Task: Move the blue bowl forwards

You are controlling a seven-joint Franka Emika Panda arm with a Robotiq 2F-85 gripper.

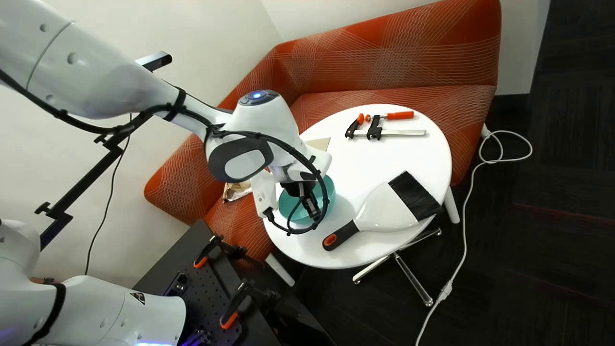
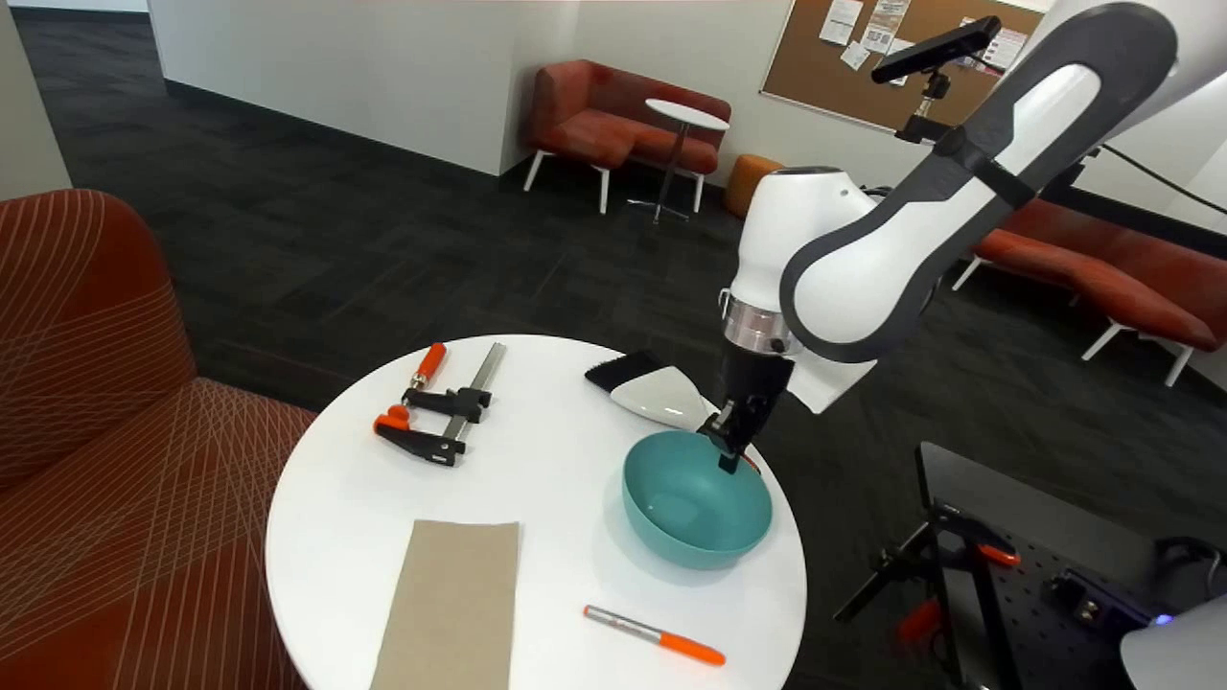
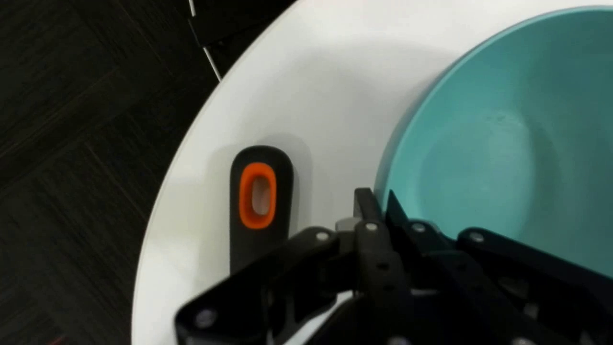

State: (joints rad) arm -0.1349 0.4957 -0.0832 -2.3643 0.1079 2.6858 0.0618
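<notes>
Presently, end effector clamped on one edge of the bowl, right side of wrist frame; moving by this off-centre grip risks tilting, or striking the brush handle.

One gripper, one teal-blue bowl, one hand brush, one flat tan sheet and one orange-and-silver marker are in view. An exterior view gives two round white tables, three red sofas and one orange ottoman. Bar clamps total three, as best the dim black stand lets me count.
</notes>
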